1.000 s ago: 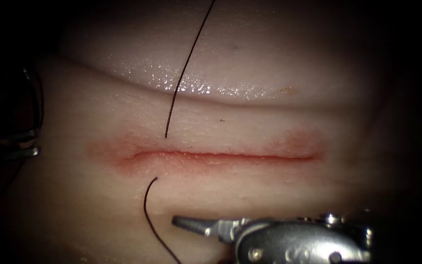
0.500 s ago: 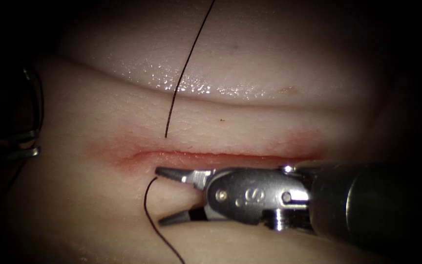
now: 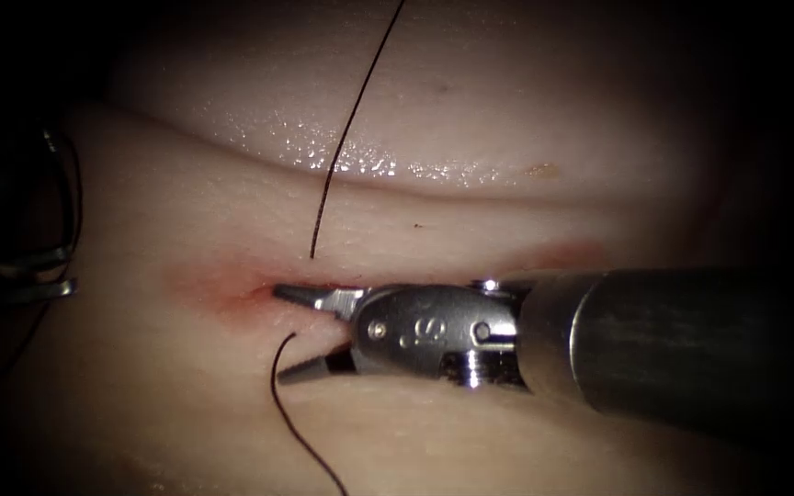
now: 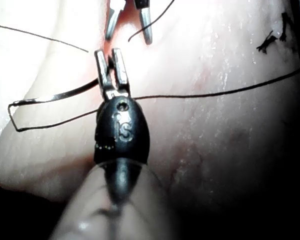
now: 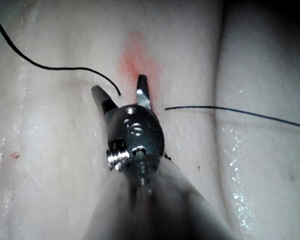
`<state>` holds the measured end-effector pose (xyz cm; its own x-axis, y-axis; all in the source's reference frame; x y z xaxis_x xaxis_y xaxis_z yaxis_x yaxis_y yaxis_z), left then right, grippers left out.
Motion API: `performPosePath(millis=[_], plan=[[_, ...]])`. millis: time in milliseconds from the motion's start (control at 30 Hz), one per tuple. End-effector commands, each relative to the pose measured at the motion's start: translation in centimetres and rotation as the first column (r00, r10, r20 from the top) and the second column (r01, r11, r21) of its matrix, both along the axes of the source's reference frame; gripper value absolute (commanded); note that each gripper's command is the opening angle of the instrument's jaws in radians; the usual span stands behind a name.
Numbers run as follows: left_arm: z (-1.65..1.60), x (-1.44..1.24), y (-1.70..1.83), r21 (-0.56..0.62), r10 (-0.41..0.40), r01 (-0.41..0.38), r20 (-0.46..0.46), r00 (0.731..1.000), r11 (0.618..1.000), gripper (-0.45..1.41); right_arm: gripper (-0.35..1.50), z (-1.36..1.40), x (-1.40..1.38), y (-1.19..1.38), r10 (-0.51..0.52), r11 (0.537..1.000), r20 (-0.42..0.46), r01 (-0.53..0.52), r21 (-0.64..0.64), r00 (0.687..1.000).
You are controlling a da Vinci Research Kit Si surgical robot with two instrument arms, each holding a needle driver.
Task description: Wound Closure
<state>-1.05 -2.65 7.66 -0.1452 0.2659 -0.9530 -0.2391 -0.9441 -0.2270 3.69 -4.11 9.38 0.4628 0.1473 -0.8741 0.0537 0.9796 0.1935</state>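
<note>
Pale tissue (image 3: 470,119) fills the background, and we see our right claw (image 3: 291,331) spread apart, empty, astride the thread (image 3: 279,386) beside the cut (image 3: 259,292), while the left claw (image 4: 111,62) grips the needle (image 4: 55,97), off the tissue.

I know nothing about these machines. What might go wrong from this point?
1. The right tool is open and holds nothing. One tip rests at the red left end of the cut and might scrape the tissue.
2. The loose thread end between its tips is short, so a grab could miss it.
3. The needle lies outside the tissue at the left tool. Whether it is gripped is unclear, so it might slip.
</note>
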Motion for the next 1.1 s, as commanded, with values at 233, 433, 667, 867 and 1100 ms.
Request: performPosePath(millis=[233,433,667,867,1100], plan=[[0.07,-0.06,-0.05,0.002,0.002,-0.002,-0.001,1.0,1.0,-0.45,-0.35,0.04,0.02,-0.08,-0.04,0.999,-0.019,0.041,0.023,0.999],[0.06,-0.06,-0.06,0.002,0.002,-0.002,-0.001,1.0,1.0,-0.45,-0.35,0.0,0.02,-0.11,-0.05,0.998,-0.028,0.051,0.022,0.998],[0.06,-0.06,-0.06,0.003,0.007,-0.007,0.0,1.0,1.0,-0.45,-0.35,-0.31,-0.17,-0.32,-0.073,0.997,-0.048,0.074,0.026,0.996],[0.07,-0.05,-0.07,0.001,0.009,-0.009,-0.002,1.0,1.0,-0.45,-0.35,-0.78,-0.32,-0.68,-0.116,0.993,-0.077,0.118,0.02,0.99],[0.1,-0.05,-0.08,0.0,0.015,-0.015,-0.004,1.0,1.0,-0.45,-0.35,-1.32,-0.33,-1.1,-0.188,0.982,-0.087,0.19,0.016,0.978]])
